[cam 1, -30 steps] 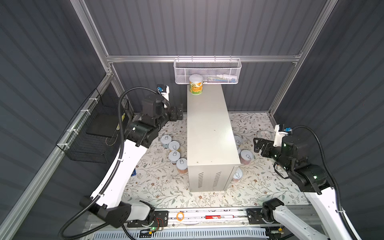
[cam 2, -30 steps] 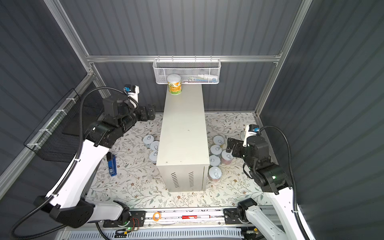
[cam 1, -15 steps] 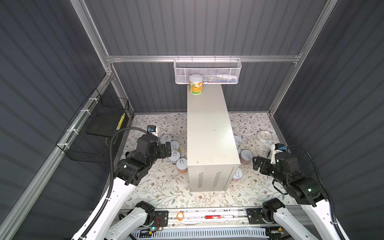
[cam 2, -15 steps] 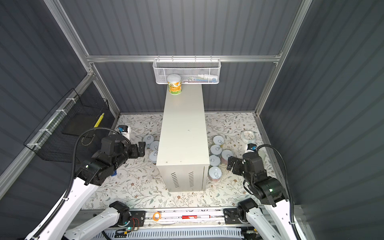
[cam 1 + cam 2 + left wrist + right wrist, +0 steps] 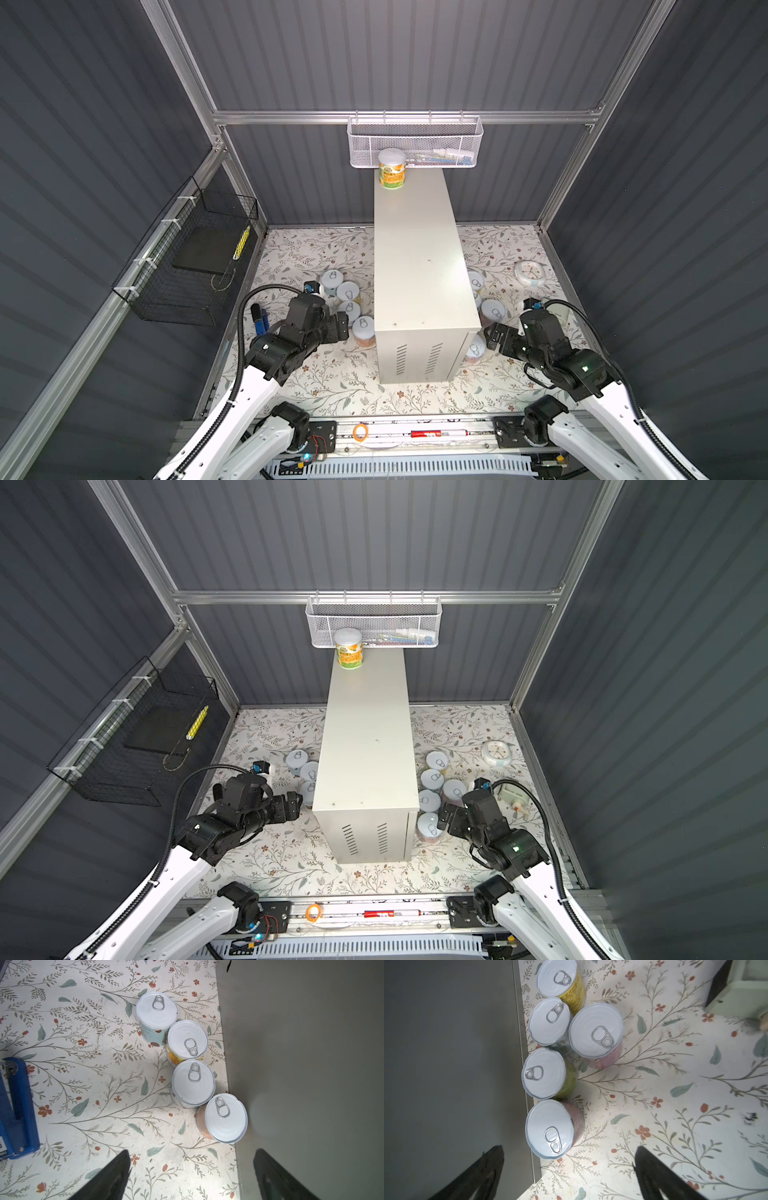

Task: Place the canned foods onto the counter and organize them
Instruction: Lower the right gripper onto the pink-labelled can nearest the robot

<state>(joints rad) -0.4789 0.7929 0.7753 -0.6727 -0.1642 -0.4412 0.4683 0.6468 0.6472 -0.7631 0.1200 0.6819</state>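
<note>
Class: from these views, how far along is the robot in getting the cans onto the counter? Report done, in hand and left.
Done: one orange-labelled can stands at the far end of the counter. In hand: nothing; left gripper and right gripper are open, each near its side's closest can. Left: four cans on the floor mat left of the counter, five cans on its right.

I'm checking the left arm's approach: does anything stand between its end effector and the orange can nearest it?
Nothing visible: only bare floral mat lies between the open left end effector and the orange can, which stands beside the counter.
</note>
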